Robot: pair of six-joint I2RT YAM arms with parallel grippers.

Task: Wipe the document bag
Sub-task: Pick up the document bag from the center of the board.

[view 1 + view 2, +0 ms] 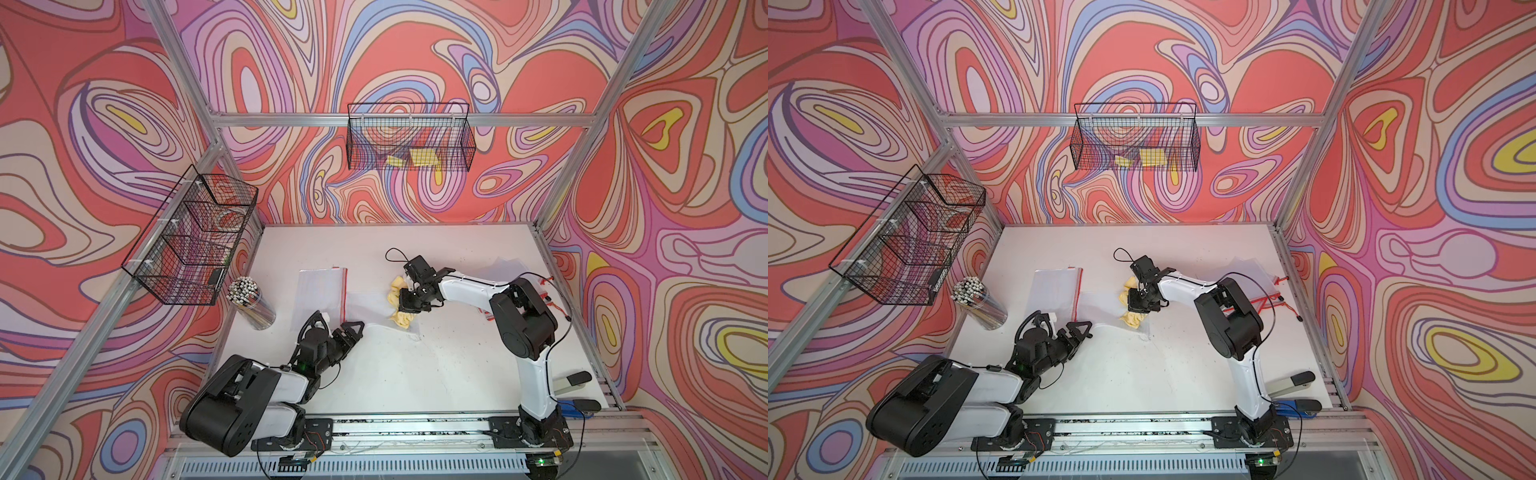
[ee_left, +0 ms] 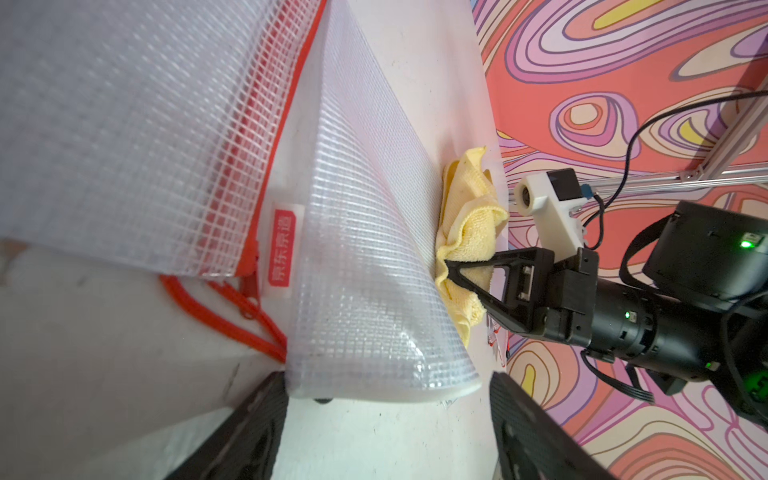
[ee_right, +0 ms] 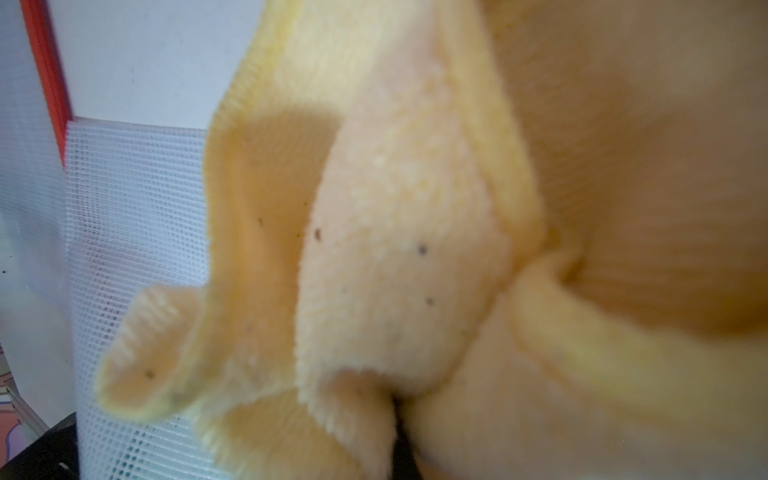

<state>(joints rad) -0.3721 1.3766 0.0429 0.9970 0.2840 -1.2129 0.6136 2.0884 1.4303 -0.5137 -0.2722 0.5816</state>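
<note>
1. The right hand (image 2: 448, 268) is clamped on the yellow cloth (image 2: 469, 216). Its jaws are pinched together on a bunched fold, and the rest of the cloth spills out around the tips
2. The cloth is down on the document bag (image 1: 372, 306), at the edge of the bag farthest from the left arm. The right wrist view is almost all yellow pile, with specks of dirt on it
3. The document bag lies near the middle of the white table (image 1: 436, 374). It's clear plastic with a fine grid pattern and carries a small red label
4. The left hand (image 1: 354, 331) sits low at the bag's near corner with its jaws well apart. In the left wrist view the bag's curled-up edge lies between the two fingers (image 2: 257, 432), and one finger is right up against the corner
5. A second bag (image 1: 318, 286) with a red zip lies just beside the first, overlapping its edge, with a red pull cord trailing onto the table
6. At the left edge of the table stands a clear pen holder (image 1: 253, 309) packed with white-tipped pens, below a wire basket (image 1: 195, 245) on the side wall
</note>
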